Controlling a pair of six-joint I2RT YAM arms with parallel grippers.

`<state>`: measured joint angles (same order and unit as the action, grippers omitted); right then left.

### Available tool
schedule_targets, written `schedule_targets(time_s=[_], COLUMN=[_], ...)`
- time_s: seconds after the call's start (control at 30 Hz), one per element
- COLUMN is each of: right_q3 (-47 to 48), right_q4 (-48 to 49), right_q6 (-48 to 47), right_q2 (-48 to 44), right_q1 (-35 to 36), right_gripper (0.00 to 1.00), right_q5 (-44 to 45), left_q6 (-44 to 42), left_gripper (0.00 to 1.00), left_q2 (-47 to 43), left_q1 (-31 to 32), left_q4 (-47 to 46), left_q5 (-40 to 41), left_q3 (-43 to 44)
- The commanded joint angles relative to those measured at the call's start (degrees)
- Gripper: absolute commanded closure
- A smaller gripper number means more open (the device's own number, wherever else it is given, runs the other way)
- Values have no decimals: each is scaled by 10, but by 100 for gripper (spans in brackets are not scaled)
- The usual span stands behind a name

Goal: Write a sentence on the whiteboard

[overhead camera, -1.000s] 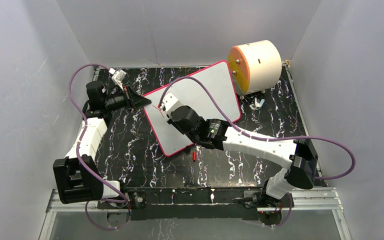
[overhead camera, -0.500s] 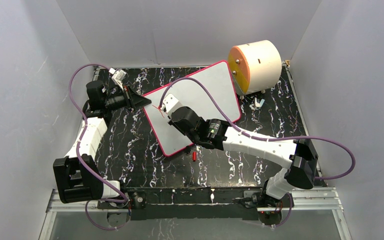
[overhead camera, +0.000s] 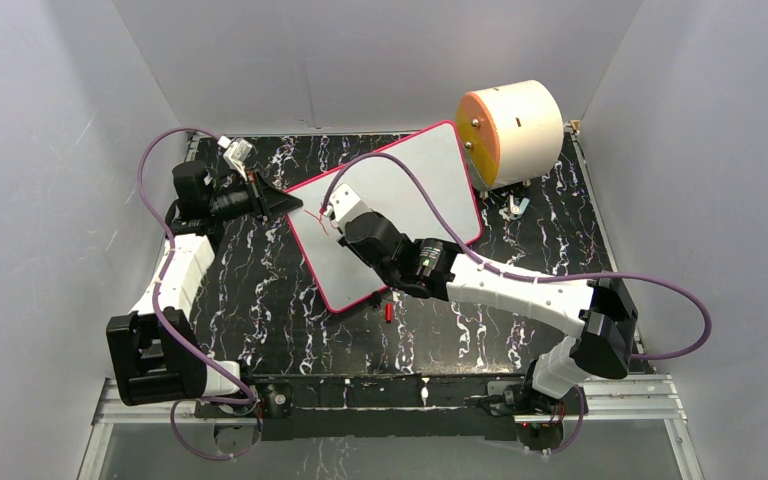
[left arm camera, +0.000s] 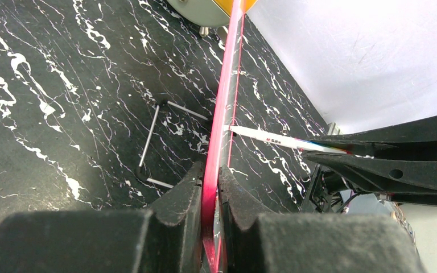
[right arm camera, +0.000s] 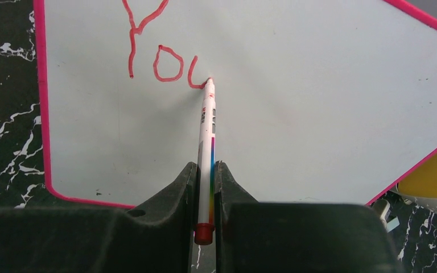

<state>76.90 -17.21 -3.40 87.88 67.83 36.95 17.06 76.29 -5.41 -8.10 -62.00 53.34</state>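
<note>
The whiteboard (overhead camera: pixel 410 200), glossy white with a thin pink-red frame, lies tilted on the black marbled table. My left gripper (overhead camera: pixel 278 203) is shut on its left corner; in the left wrist view the pink edge (left arm camera: pixel 219 131) runs between the jaws (left arm camera: pixel 209 190). My right gripper (right arm camera: pixel 206 170) is shut on a slim white marker (right arm camera: pixel 207 153) with a red end. Its tip touches the board at the end of the red lettering (right arm camera: pixel 159 60), which reads "You" with the last letter part drawn. In the top view the right gripper (overhead camera: pixel 332 215) hides most of the writing.
A cream cylinder with an orange face (overhead camera: pixel 512 132) stands at the back right, just beyond the board's far corner. A small red cap (overhead camera: pixel 388 313) lies on the table below the board. A small metal clip (overhead camera: pixel 515 207) lies near the cylinder. Grey walls enclose the table.
My right gripper has shifted slightly to the right over the board with the marker. The left arm and the board have not moved.
</note>
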Motion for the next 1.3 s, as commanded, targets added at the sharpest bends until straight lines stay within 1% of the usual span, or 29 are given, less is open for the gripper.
schedule_targets(time_s=[0.0, 0.3, 0.73, 1.27], right_q3=[-7, -2, -1, 0], right_q4=[54, 70, 57, 71], right_q6=[-9, -17, -9, -11], right_q2=[-19, -16, -14, -10], right_q1=[-9, -11, -17, -25], right_gripper=[100, 100, 100, 100], right_q5=[17, 13, -2, -3], left_q6=[-19, -19, -19, -19], left_gripper=[100, 100, 100, 100], left_q2=[7, 8, 7, 8], left_q1=[5, 5, 5, 5], left_q4=[33, 33, 33, 33], left_q5=[28, 27, 27, 25], left_q3=[5, 4, 5, 6])
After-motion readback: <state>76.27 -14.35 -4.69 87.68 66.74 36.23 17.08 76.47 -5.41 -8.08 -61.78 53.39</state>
